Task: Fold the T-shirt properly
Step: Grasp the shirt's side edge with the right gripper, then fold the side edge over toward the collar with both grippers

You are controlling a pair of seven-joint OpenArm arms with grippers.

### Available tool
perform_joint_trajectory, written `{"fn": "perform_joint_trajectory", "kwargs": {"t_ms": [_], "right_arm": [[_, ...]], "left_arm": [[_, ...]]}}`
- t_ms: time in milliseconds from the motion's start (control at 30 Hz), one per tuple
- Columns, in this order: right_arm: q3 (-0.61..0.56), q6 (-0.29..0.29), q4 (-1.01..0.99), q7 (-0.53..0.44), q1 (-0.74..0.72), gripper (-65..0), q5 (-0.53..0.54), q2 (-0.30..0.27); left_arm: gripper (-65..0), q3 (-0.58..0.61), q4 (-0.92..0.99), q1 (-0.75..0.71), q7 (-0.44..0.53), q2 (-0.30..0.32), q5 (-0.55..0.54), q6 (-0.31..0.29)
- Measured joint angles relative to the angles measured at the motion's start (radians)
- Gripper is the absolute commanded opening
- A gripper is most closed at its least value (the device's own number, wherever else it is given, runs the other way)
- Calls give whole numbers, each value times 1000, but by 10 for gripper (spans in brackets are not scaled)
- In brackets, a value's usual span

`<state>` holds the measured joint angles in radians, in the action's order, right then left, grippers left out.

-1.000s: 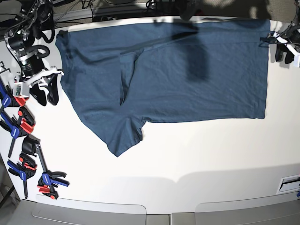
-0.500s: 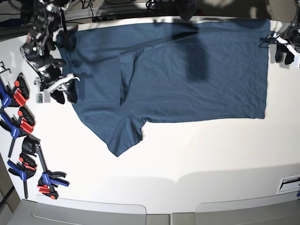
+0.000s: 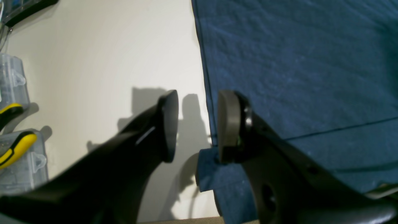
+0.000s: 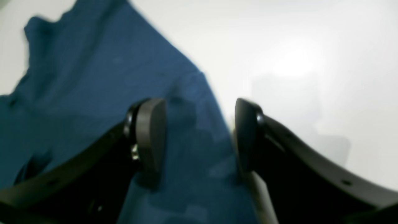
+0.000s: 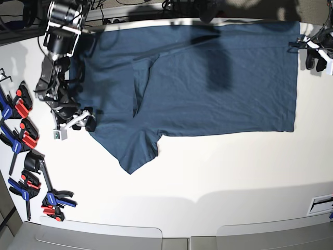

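Observation:
The dark teal-blue T-shirt [image 5: 208, 78] lies flat across the back of the white table [image 5: 208, 177], hem to the right. One sleeve [image 5: 136, 151] sticks out toward the front and the other is folded onto the body. My right gripper [image 5: 87, 119] is open at the shirt's left edge, just above that sleeve. The blurred right wrist view shows my right gripper [image 4: 199, 133] with the cloth edge [image 4: 214, 124] between its jaws. My left gripper [image 5: 315, 60] is at the hem's far corner. In its wrist view my left gripper [image 3: 197, 127] is open, astride the hem edge [image 3: 205, 77].
Several blue, red and black clamps [image 5: 23, 140] line the table's left edge, with more of them [image 5: 54, 200] near the front left corner. Clear plastic boxes with yellow-handled tools [image 3: 15, 146] sit beside my left gripper. A white label [image 5: 320, 203] lies at the front right.
My right arm has swung from the table's left edge onto the shirt's left side and down toward the sleeve, and its jaws have spread wider. The left arm and the shirt have not moved.

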<state>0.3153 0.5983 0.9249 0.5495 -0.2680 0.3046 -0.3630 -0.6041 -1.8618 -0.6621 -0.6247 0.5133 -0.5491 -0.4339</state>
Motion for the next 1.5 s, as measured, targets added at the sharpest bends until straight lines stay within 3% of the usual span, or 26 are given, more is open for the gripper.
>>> {"fn": "perform_joint_trajectory", "kwargs": {"t_ms": [167, 333, 567, 667, 800, 1067, 1233, 1500], "right_arm": [[0, -29, -132, -42, -88, -321, -37, -3], [-21, 31, -166, -25, -95, -321, 42, 2], [-71, 57, -164, 19, -98, -325, 70, 14], [-71, 57, -165, 20, -98, -421, 70, 14], [-72, 56, -166, 35, -95, -650, 68, 14], [-72, 56, -166, 35, -95, -650, 80, 15], [-72, 56, -167, 35, -93, -650, 87, 17], [-72, 57, -167, 35, -93, -650, 87, 17]], "left_arm": [[-455, 0, 0, 0, 5, 0, 0, 0], [-455, 0, 0, 3, 20, -1, 0, 0], [-455, 0, 0, 6, 26, -1, 0, 0], [-442, 0, 0, 6, 26, 0, 0, 0], [-391, 0, 0, 6, 26, 0, 0, 0], [-381, 0, 13, 125, 20, -1, -6, -6], [-381, 0, 200, 311, -38, -1, -107, -2], [-381, 30, 721, 623, -61, 4, -243, -26]]}}
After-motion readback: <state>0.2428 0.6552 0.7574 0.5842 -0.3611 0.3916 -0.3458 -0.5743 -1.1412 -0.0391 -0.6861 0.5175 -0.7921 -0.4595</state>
